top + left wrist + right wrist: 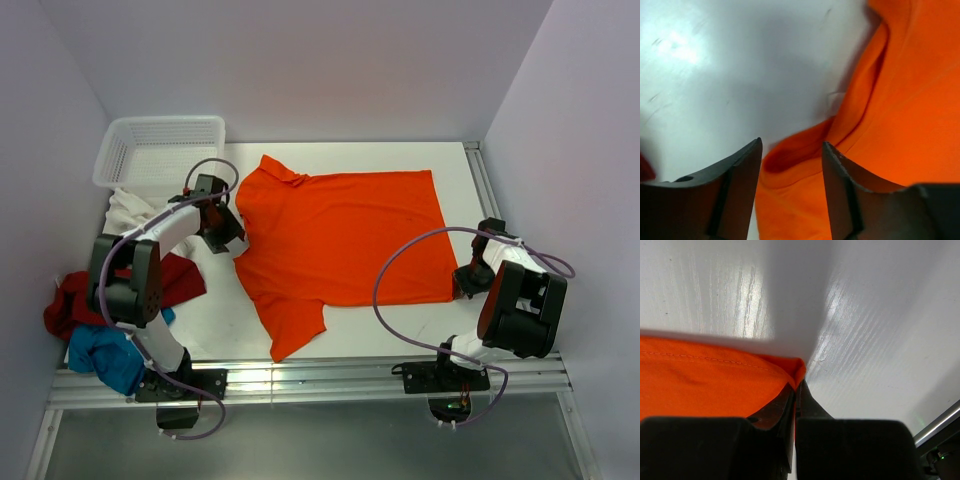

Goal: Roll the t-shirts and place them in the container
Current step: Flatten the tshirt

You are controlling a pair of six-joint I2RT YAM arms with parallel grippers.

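1. The orange t-shirt [340, 235] is spread flat on the white table [450, 165], apparently ready for rolling.
2. Its hem corner is pinched by the right gripper [797, 385], likely for tautness.
3. The left gripper [791, 145] is held parted over a fold at the shoulder edge; nothing is gripped.

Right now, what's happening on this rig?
An orange t-shirt lies spread flat on the table, not yet rolled. The right end effector is shut on its near hem corner. The left end effector is open at the shoulder edge, cloth in the gap but not pinched. A white shirt, dark red shirt and blue shirt lie heaped at the left by a basket.
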